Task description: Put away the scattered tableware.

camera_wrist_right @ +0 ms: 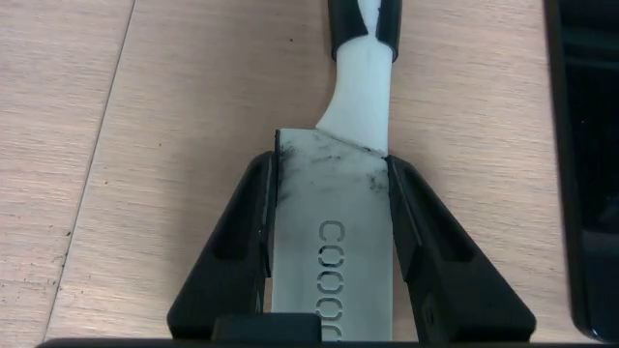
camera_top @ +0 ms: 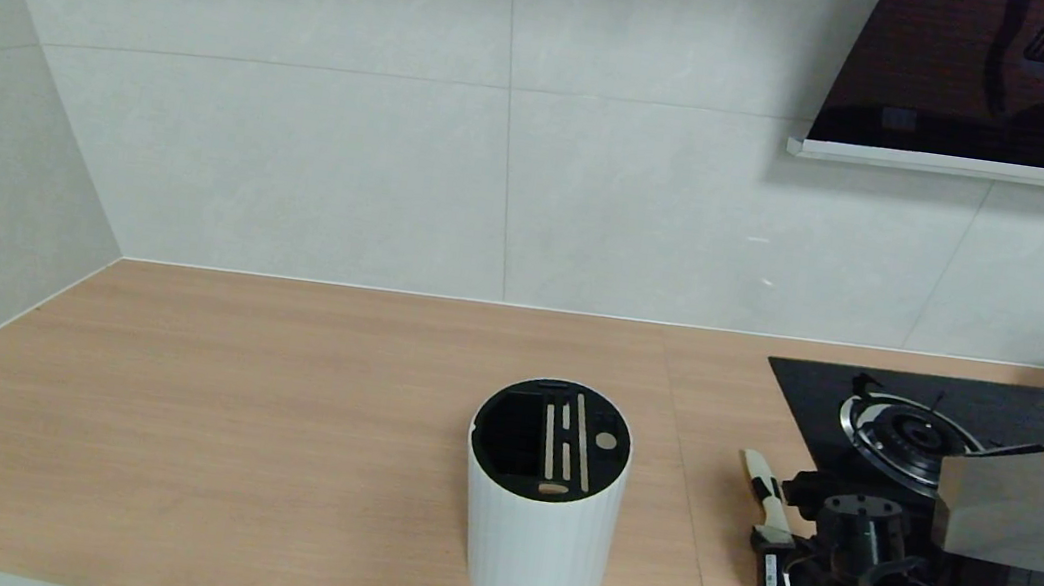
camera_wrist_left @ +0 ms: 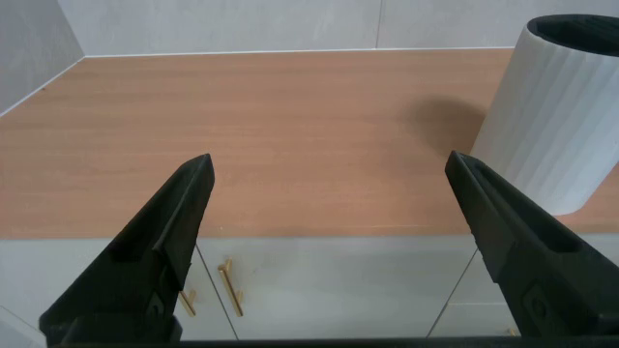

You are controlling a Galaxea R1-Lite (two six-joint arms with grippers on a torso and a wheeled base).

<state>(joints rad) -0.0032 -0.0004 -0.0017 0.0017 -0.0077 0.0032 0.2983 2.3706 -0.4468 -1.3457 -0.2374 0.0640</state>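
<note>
Knife [camera_wrist_right: 332, 208] flat on the counter [camera_top: 263, 420], to the right of the holder [camera_top: 538, 537]. Our right gripper [camera_wrist_right: 332, 164] sits low over it, its two fingers [camera_wrist_right: 242, 251] closed against the blade's two edges close to where blade meets handle. The blade fills the whole gap between them. The knife rests on the wood, not yet lifted, with its white, black-banded handle pointing toward the back wall and its tip toward the counter's front edge.

Our left gripper [camera_wrist_left: 329, 164] hangs near the holder, out past the front edge of the counter, spread wide with nothing in it.

The holder, a white ribbed cylinder with a black slotted top, stands upright near the front edge, and we see nothing sticking out of its slots. Further right of the holder, beyond the knife, lies the stove [camera_top: 907, 435], with the hood [camera_top: 1013, 85] on the wall above it.

We judge the job to be at its beginning. Nothing is stowed so far as we can see, and the knife is the one loose piece in sight. The grasp looks made. What is left is to raise the knife, carry it across to the holder, turn its tip downward and slide it into a slot. Whether other pieces wait out of frame we cannot tell.
</note>
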